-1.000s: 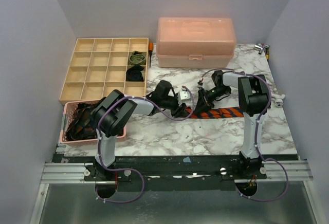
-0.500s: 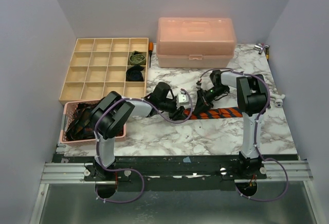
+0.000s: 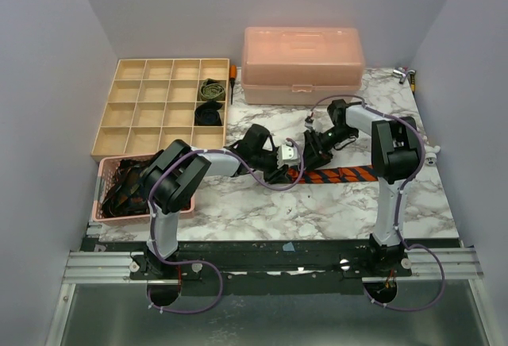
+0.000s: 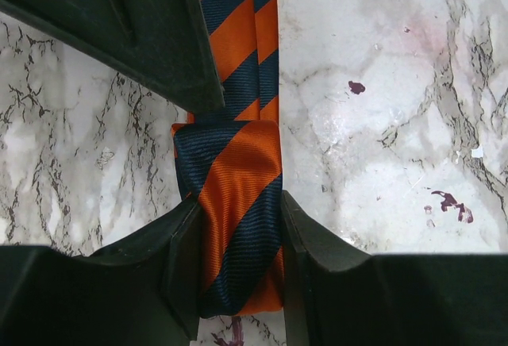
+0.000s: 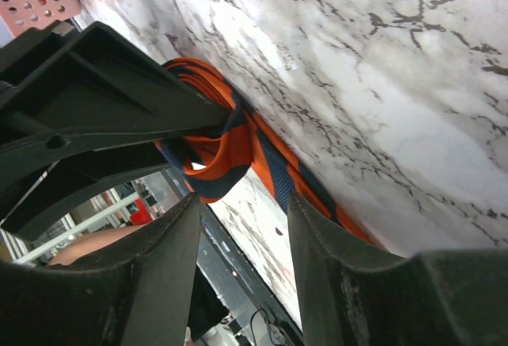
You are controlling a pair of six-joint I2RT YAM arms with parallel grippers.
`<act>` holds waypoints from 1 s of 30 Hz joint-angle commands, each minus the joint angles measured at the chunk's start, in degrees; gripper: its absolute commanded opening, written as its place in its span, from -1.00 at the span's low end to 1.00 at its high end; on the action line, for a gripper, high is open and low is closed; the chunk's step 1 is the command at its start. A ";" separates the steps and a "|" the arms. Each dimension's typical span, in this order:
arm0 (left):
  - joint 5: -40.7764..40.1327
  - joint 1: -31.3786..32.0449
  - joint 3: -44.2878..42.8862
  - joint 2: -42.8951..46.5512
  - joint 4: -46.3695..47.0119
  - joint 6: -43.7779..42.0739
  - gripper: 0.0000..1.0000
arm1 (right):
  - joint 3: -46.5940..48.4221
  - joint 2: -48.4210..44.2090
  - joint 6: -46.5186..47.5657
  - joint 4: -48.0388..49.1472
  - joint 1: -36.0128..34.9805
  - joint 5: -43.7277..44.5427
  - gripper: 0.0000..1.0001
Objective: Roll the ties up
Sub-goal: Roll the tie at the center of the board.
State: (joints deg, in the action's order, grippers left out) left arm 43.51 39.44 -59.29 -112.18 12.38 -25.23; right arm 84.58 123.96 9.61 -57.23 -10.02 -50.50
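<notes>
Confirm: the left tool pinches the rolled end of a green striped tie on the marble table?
Wrong colours: the left wrist view shows the left tool pinching the rolled end of an orange-and-navy striped tie on the marble table.

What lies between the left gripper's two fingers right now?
The rolled end of the orange-and-navy striped fabric necktie, pinched by the left gripper; the left wrist view shows it plainly.

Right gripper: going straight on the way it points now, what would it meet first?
Most likely the rolled end of the striped tie, which the left gripper pinches; it lies straight ahead of the right gripper and its open fingers, though depth is hard to judge.
</notes>
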 commanded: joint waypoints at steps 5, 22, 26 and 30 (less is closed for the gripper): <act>-6.55 0.31 1.45 -3.92 -9.39 -3.07 -0.35 | 0.15 -1.81 0.51 0.23 -4.43 -2.82 0.07; -7.04 0.22 1.31 -4.17 -7.55 -1.72 -0.06 | -4.28 1.13 -2.71 1.57 -5.93 4.87 -0.99; -4.58 -0.95 4.83 -0.63 0.04 0.92 0.23 | -3.40 6.18 -4.27 3.56 -5.80 12.79 -0.99; 0.38 -2.11 11.04 4.67 12.60 4.03 0.50 | -1.14 8.69 -5.21 3.92 -5.71 18.41 -0.99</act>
State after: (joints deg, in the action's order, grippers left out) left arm 42.61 39.48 -55.59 -111.50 17.26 -24.88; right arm 82.83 127.04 4.38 -56.55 -15.49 -48.40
